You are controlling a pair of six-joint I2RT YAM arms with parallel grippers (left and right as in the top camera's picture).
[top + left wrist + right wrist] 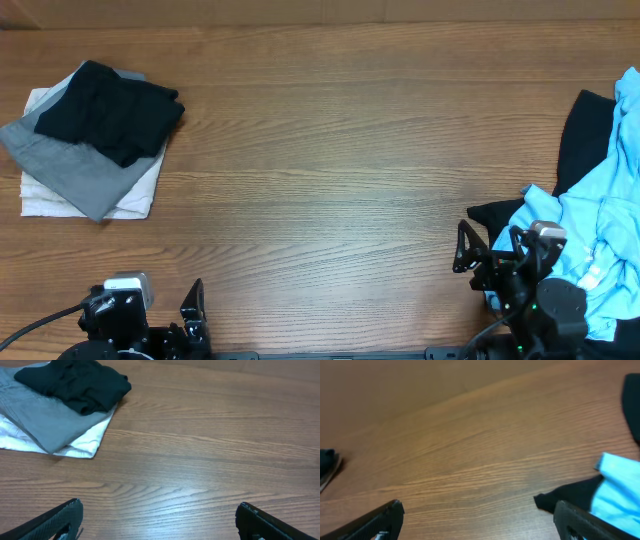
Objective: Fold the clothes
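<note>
The unfolded clothes (600, 240) lie heaped at the right edge, just beside your right gripper (490, 250) — fingers spread, empty. Pinch one layer at the black corner (492, 212) and drag it toward centre. Your left gripper (159, 510), lower left, is spread too — ready to flatten.

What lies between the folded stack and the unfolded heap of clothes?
Only bare wooden table separates the folded stack from the unfolded heap; the overhead view shows it.
</note>
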